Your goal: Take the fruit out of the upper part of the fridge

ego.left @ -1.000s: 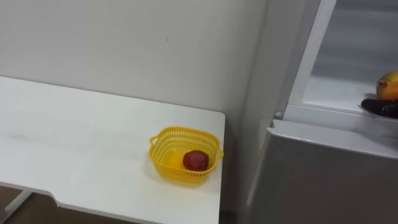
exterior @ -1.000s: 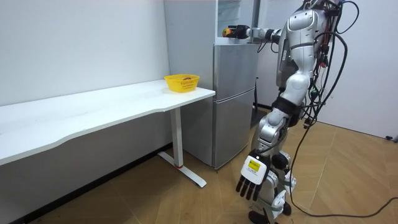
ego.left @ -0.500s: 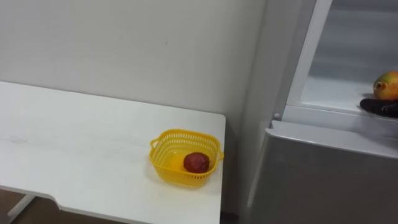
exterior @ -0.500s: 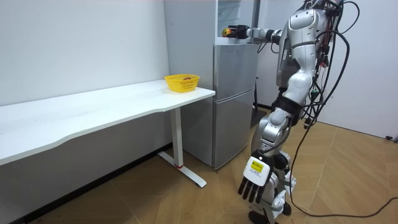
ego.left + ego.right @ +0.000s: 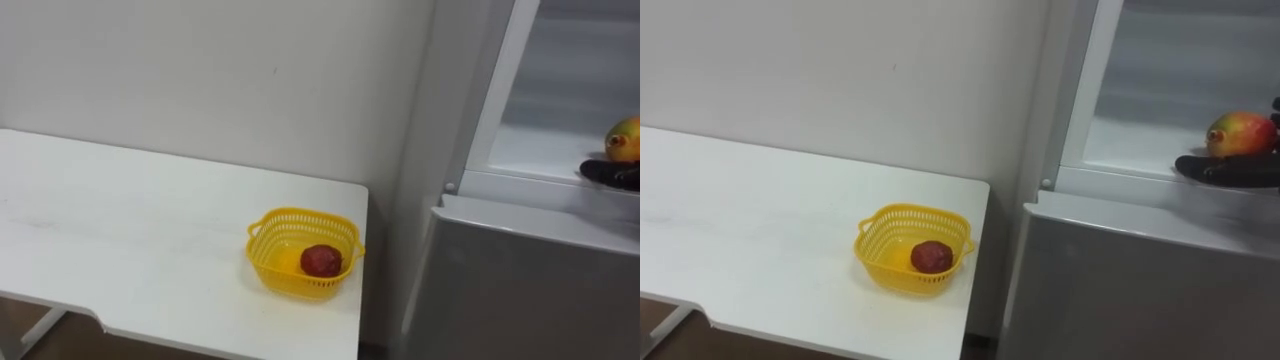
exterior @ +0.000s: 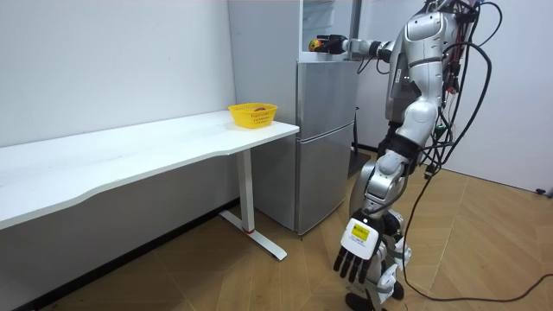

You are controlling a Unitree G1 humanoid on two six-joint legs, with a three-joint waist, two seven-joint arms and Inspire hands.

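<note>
The right robot hand point(image 5: 1230, 168) lay under the mango point(image 5: 1240, 132) in the upper fridge point(image 5: 1140, 145). I couldn't tell whether it gripped. Next, I judged, it needed a firm close, then withdrawal. The left robot hand point(image 6: 352, 252) hung slack, fingers straight.

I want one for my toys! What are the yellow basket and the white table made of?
Yellow basket: probably plastic, with a moulded lattice wall and even bright colour. White table: smooth matt top, maybe laminated board; its look leaves that open.
</note>
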